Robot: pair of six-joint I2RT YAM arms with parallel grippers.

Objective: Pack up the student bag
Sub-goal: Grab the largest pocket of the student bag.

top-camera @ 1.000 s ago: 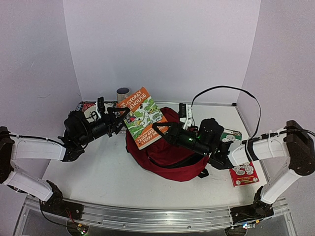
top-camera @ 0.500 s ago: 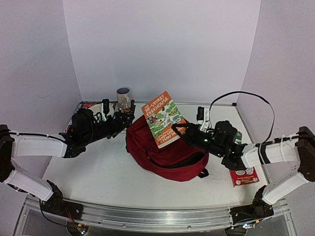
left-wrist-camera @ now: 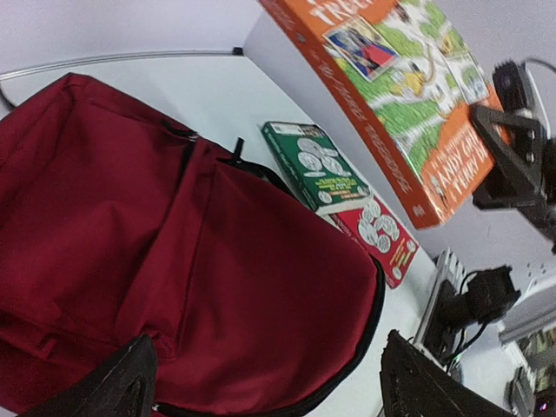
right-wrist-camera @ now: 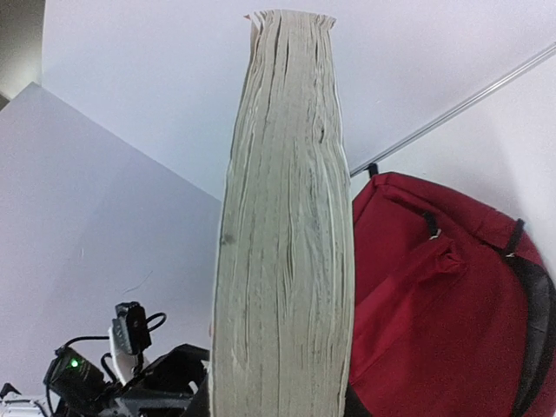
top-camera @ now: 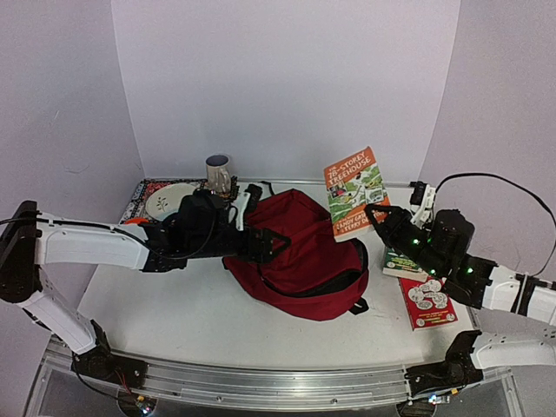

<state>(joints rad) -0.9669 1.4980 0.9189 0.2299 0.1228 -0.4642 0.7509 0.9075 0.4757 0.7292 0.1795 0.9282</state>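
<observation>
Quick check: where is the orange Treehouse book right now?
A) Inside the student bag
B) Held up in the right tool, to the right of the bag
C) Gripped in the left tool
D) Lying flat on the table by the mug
B: the orange book is gripped in the right tool, off the table and to the right of the student bag, while the left tool is open over the bag.

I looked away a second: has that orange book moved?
Yes. The orange book went right: it was held up over the middle of the bag, and is now by the student bag's right edge, in the right gripper.
</observation>
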